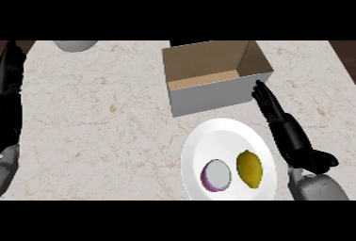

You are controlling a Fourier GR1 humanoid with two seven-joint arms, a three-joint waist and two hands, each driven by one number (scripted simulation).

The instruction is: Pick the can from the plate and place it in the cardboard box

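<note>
Right hand [278, 120] — fingers straight (holding nothing) — beside cardboard box [208, 96].

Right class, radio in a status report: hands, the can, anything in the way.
Right hand open, beside the plate, holding nothing. Left hand open at left edge. Can upright on plate beside lemon. Cardboard box open, path clear.
</note>
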